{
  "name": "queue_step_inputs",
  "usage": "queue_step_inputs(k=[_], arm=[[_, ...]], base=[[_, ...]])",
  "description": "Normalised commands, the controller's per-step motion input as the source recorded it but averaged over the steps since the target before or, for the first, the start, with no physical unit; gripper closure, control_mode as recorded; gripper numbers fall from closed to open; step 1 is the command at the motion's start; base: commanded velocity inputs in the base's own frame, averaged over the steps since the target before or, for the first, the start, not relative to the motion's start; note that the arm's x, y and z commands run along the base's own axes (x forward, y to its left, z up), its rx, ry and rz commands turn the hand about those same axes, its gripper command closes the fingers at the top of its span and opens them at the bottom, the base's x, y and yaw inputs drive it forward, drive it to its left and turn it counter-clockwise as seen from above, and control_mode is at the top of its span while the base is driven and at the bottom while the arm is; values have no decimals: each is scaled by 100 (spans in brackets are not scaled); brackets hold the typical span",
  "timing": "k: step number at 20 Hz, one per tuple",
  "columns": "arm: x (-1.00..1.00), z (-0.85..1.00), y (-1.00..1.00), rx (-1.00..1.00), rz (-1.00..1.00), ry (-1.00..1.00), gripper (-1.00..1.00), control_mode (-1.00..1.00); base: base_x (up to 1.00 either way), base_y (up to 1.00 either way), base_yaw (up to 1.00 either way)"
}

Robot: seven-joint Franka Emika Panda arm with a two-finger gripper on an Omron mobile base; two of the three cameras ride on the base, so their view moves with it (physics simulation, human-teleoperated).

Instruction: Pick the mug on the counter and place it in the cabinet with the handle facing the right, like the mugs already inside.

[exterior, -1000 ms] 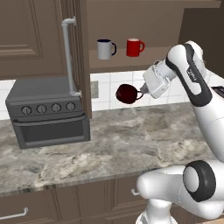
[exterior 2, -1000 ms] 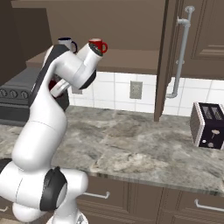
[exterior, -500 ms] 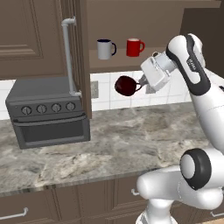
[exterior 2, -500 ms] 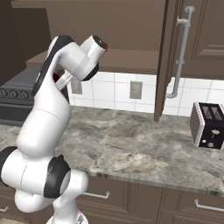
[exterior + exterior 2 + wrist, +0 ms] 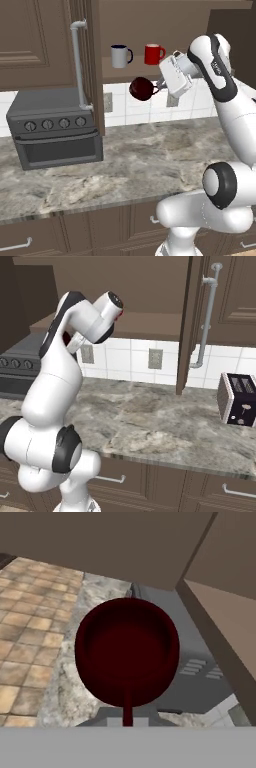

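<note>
The dark maroon mug (image 5: pixel 142 88) hangs in the air just below the cabinet shelf (image 5: pixel 135 68), tipped on its side. My gripper (image 5: pixel 160 89) is shut on its loop handle (image 5: pixel 156 90), which points right toward my hand. The hand view looks into the mug's opening (image 5: pixel 127 652), with the handle (image 5: pixel 128 708) running down to my gripper (image 5: pixel 128 723). On the shelf stand the grey mug with the navy handle (image 5: pixel 120 56) and the red mug (image 5: pixel 153 54), handles to the right. The counter (image 5: pixel 140 160) lies well below.
The cabinet door (image 5: pixel 87 65) stands open on the left, with its silver bar handle (image 5: pixel 77 65). A dark toaster oven (image 5: pixel 55 127) sits on the counter under it. A black toaster (image 5: pixel 240 400) stands at the right end of the counter (image 5: pixel 150 426).
My arm has lifted the maroon mug higher and slightly left, from over the backsplash to just under the shelf. The gripper has stayed shut on it.
</note>
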Motion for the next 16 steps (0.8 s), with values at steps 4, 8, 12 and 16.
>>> queue_step_inputs(k=[4,8,12,16], arm=[[0,34,5,2,0,0,100,-100],[3,17,4,4,-1,1,100,-100],[20,-17,0,16,-5,0,100,-100],[17,-4,0,20,-3,3,100,-100]], base=[[0,0,0],[0,0,0],[0,0,0],[0,0,0]])
